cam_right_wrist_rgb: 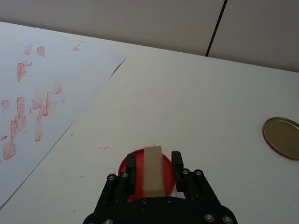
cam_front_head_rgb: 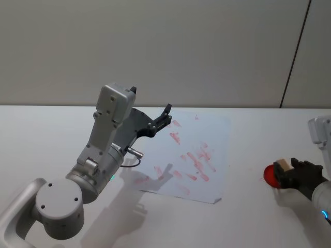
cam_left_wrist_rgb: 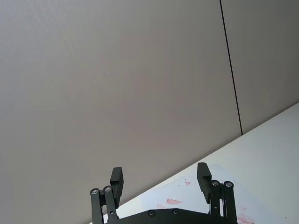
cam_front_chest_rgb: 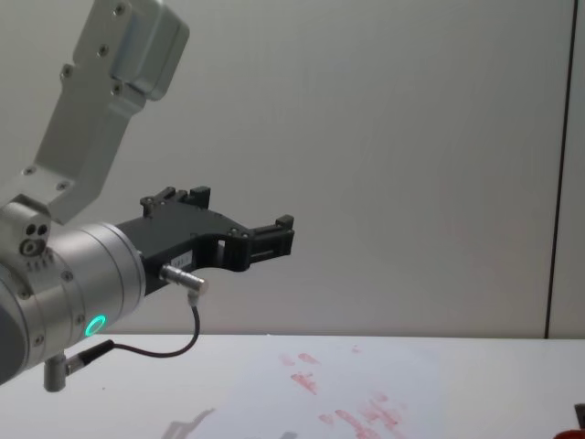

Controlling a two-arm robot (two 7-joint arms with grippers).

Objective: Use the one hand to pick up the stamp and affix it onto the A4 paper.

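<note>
Right pincer point(cam_right_wrist_rgb: 153, 170) clamps stamp point(cam_right_wrist_rgb: 153, 170) over red ink pad point(cam_right_wrist_rgb: 125, 163); left pincer point(cam_left_wrist_rgb: 160, 182) agape, raised.

A round red ink pad point(cam_right_wrist_rgb: 128, 169) sits on the white table point(cam_right_wrist_rgb: 201, 107), off the sheet's right side. Farther right lies a flat gold-coloured lid point(cam_right_wrist_rgb: 282, 137) with a red rim. Behind the table stands a plain grey wall point(cam_front_head_rgb: 155, 46) with a dark vertical seam point(cam_front_head_rgb: 296, 51).

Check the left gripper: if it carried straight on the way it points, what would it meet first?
The left gripper, open and raised over the A4 paper's far left part, points slightly upward toward the grey wall. Nothing lies between; the wall likely comes first, though depth is unclear.
</note>
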